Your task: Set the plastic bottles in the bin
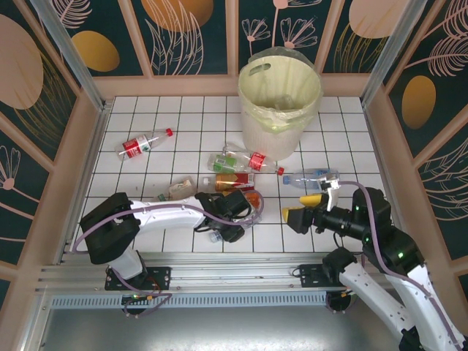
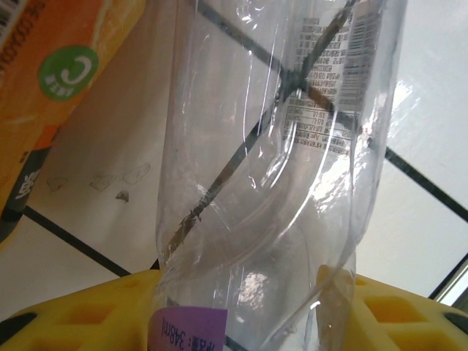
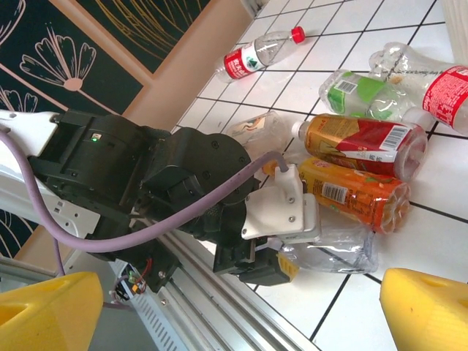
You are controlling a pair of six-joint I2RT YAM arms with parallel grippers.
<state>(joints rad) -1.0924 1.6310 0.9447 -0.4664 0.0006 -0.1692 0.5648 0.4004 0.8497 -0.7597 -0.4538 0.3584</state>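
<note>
Left wrist view: the left claw (image 2: 248, 314) is pressed together on a clear bottle (image 2: 270, 183), its thin wall already creased between the yellow fingers (image 2: 88, 318). An orange bottle (image 2: 51, 88) lies just ahead of the claw. The bin (image 1: 267, 139) stands well beyond this claw, ahead and off to its right, with the heap of loose bottles between them. The right claw (image 3: 234, 311) is spread wide with nothing between its fingers. A blue-capped bottle (image 1: 311, 177) lies just ahead of it.

The likeliest trouble, to my eye, is the grip itself — a soft, empty bottle can buckle further and squirt out of the pinch on the lift. It may also swing as it hangs and clip the bin's tall rim. The orange bottle sits so close that it may be dragged or rolled as the claw rises. The two arms are also near enough to crowd each other on the way to the bin.

Count — one bin and two claws. There are eight bottles outside the bin: the held one and seven loose on the tiles (image 1: 183, 117). Whether any lie inside the liner I cannot tell.
</note>
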